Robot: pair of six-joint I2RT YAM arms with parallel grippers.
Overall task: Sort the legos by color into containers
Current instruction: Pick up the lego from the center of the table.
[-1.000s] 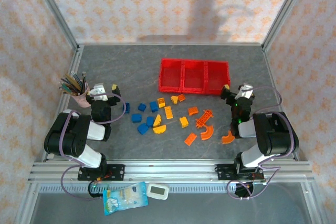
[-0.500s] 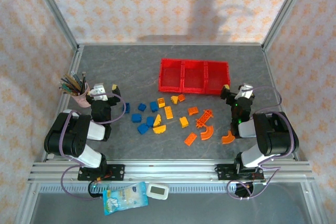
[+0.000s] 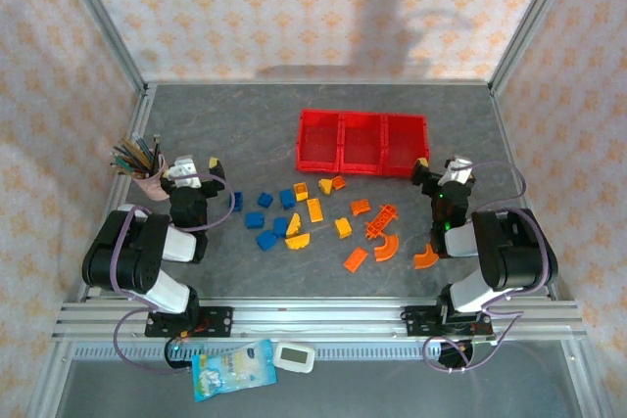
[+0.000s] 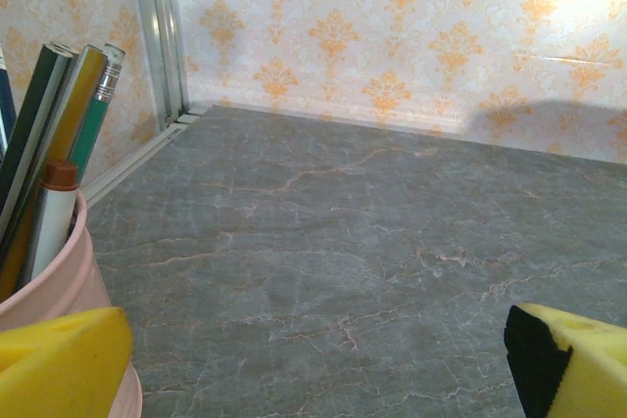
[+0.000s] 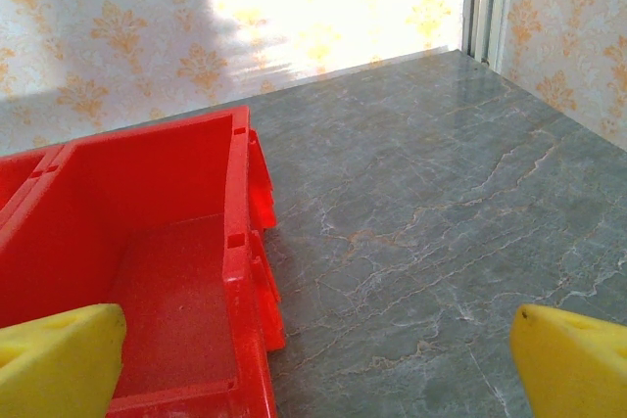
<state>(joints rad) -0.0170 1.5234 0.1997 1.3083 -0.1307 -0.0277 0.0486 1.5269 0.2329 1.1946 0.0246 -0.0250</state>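
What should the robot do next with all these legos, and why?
Probably lower the right claw toward the orange curved lego beside its arm: that claw is open and empty, and the red bins look empty, so sorting hasn't started.

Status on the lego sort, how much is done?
Done: nothing so far; the red bins look empty. In hand: nothing; the left pincer and right pincer are both open and hold no piece. Left: all the blue, yellow and orange legos lie loose on the table.
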